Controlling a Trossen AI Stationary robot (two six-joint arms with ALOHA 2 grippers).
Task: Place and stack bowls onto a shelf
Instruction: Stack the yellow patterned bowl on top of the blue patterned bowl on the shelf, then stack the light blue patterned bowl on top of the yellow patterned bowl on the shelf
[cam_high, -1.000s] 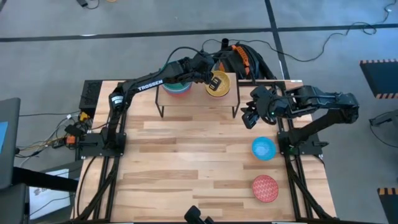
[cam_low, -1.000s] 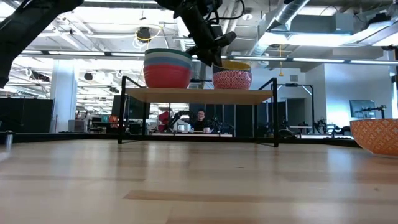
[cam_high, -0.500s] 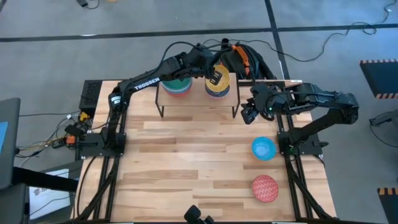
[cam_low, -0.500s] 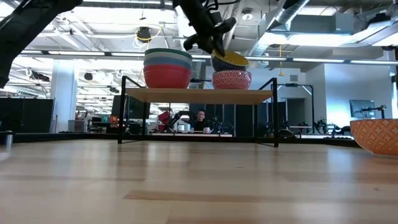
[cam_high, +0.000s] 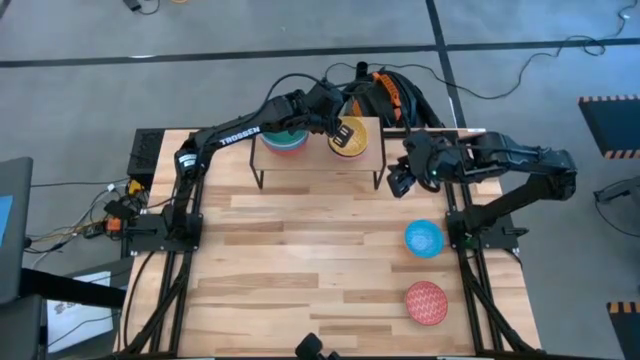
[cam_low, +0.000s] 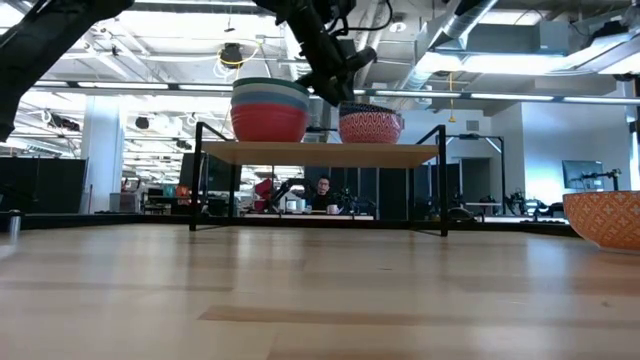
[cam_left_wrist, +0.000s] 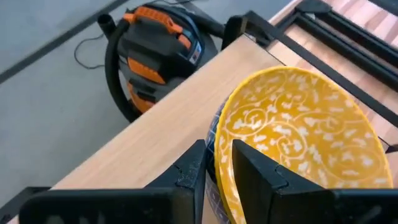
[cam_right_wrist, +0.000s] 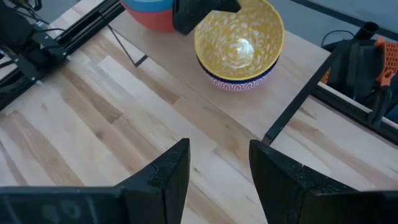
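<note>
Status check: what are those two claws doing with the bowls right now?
Left claw astride the yellow bowl's rim, bowl nested in its stack on the shelf. Right claw open, waiting beside the shelf. Blue bowl and red patterned bowl on the table, nothing blocking.

Shelf (cam_high: 318, 150) at top centre of high view: left part taken by a bowl stack (cam_high: 285, 138), middle-right by yellow bowl (cam_high: 350, 138) w/ left gripper (cam_high: 340, 130) on its rim. Left arm (cam_high: 232, 135) runs diagonally from left table edge, blocks approach from upper left. Right gripper (cam_high: 400, 183) just off shelf's right end, fingers apart. Wide bare tabletop (cam_high: 300, 260) below shelf, centre & lower left. Lower right: light blue bowl (cam_high: 424, 238) & red patterned bowl (cam_high: 426, 303) in the way. Low view: gap under shelf open btw. legs.
</note>
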